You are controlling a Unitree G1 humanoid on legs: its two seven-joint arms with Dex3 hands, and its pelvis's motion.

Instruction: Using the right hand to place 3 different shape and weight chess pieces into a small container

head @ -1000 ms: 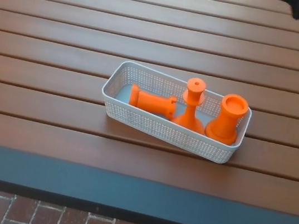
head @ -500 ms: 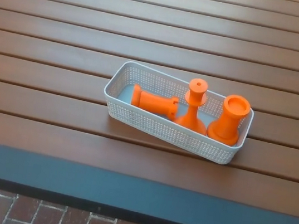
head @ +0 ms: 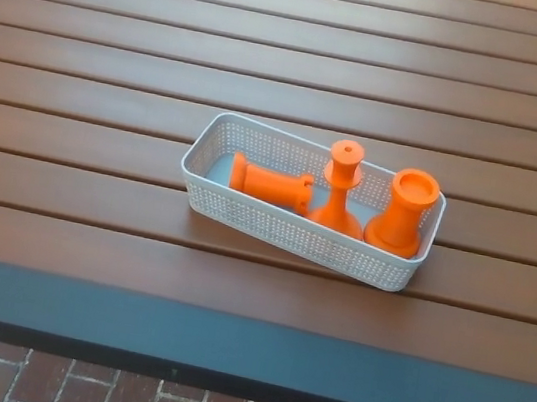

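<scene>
A small white perforated basket [head: 245,221] sits on the wooden slat table, angled slightly. Inside it are three orange chess pieces. One piece [head: 270,183] lies on its side at the left end. A slim piece with a knob top [head: 340,187] stands upright in the middle. A thick, cup-topped piece [head: 404,211] stands upright at the right end. Neither of my hands shows in the head view.
The brown slat table [head: 114,87] has a dark grey frame along its front edge [head: 227,342] and sides. Red brick paving [head: 118,396] shows below the front edge.
A dark hand that showed at the top right corner one second ago has left the picture. The whole view has shifted slightly; the basket and pieces stay put.
</scene>
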